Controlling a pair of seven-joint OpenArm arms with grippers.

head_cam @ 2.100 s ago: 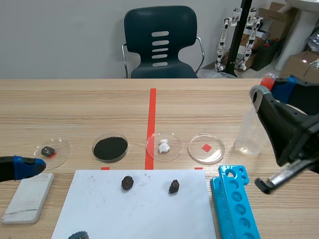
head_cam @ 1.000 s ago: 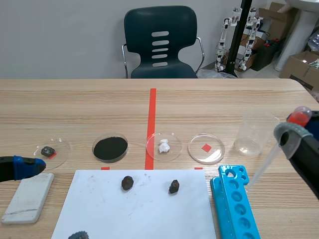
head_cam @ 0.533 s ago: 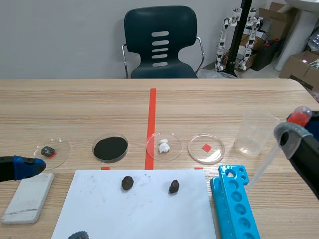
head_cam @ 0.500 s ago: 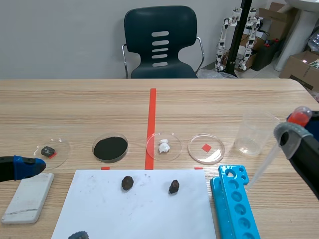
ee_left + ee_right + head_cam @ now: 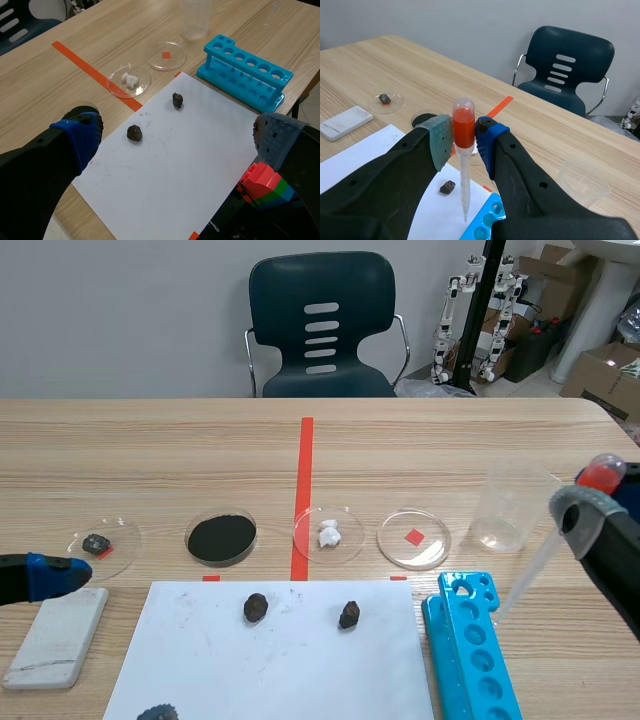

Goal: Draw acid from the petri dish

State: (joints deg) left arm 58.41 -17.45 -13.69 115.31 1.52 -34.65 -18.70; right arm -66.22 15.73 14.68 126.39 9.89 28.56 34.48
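Note:
A clear petri dish (image 5: 414, 538) lies over a red tape square, right of the red line; I cannot tell whether it holds liquid. My right gripper (image 5: 590, 502) hangs right of it, beyond the beaker (image 5: 510, 508), shut on the red bulb of a pipette (image 5: 530, 565). Its clear stem slants down toward the blue tube rack (image 5: 470, 650). In the right wrist view the pipette (image 5: 465, 190) hangs between the pads of the gripper (image 5: 463, 135). My left gripper (image 5: 50, 575) rests open at the table's left edge. From the left wrist, the same dish (image 5: 167, 55) lies far ahead of the gripper (image 5: 176, 132).
Left of the clear dish stand dishes with a white lump (image 5: 329, 533), black powder (image 5: 221, 537) and a dark stone (image 5: 105, 543). White paper (image 5: 270, 660) carries small dark rocks (image 5: 255, 607). A pale block (image 5: 57, 635) lies front left.
About two seconds ago the right arm stood in front of the beaker; it has since drawn back to the right with the pipette. Nothing has moved in the last second.

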